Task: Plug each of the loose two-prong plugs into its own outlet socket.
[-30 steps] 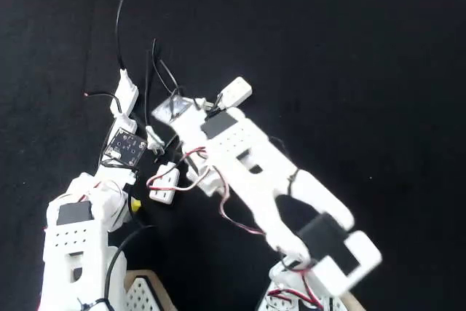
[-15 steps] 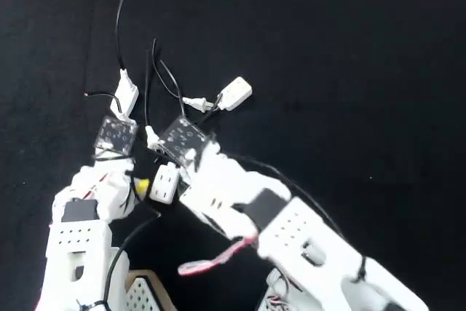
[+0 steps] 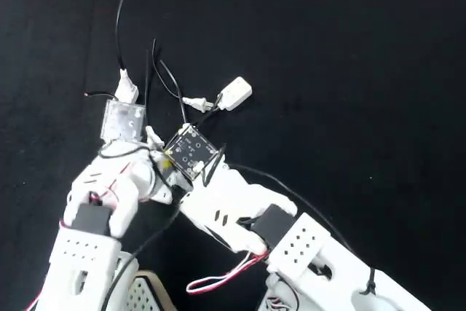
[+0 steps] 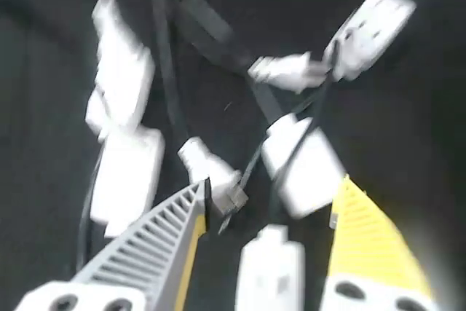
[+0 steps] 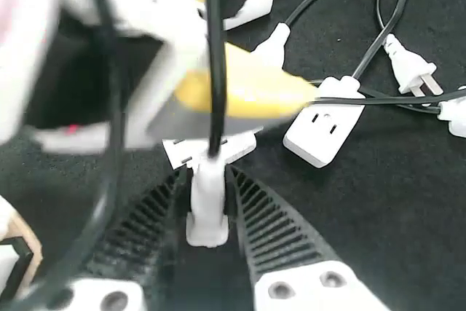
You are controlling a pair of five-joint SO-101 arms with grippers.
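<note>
Two arms crowd the middle of the black cloth tabletop (image 3: 349,71). 1 s ago R arm reached toward the far white rectangular outlet socket (image 3: 234,93). It has since pulled back over the cluster, and L arm advanced.

R hand (image 5: 206,180) pinches small white two-prong plug on black cord (image 5: 204,220), nose in the air, clear of white socket block (image 5: 244,145). Seated? No.

L hand (image 4: 271,183) spread, its yellow finger over that block.

Judgement: insertion not begun. Second white plug (image 3: 195,103) lies loose beside far socket.

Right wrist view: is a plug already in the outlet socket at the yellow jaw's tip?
No, both slots of the outlet socket are open and empty.
</note>
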